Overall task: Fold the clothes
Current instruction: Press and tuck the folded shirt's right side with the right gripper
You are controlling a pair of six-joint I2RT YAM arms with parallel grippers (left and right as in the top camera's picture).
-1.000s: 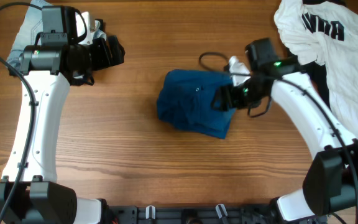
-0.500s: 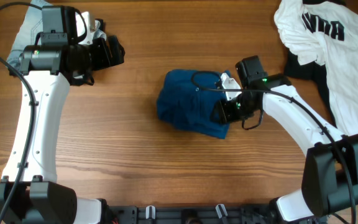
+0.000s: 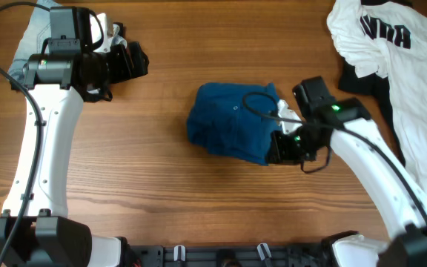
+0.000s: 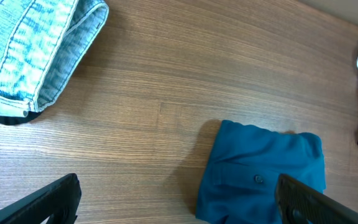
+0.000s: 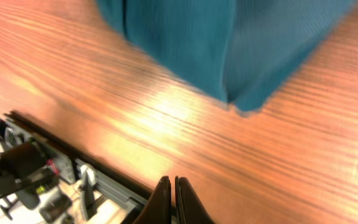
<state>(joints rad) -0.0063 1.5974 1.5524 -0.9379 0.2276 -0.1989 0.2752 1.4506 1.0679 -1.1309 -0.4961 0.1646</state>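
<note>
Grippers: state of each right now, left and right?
Left gripper: open, holding nothing.
Right gripper: shut, holding nothing; the folded dark-blue shirt lies ahead of its tips.

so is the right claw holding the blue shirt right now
No, the right claw is shut with nothing in it, and the blue shirt lies beyond its tips.

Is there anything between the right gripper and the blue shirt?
Nothing visible. The right gripper is close to a corner of the blue shirt, and only bare table lies between them.
</note>
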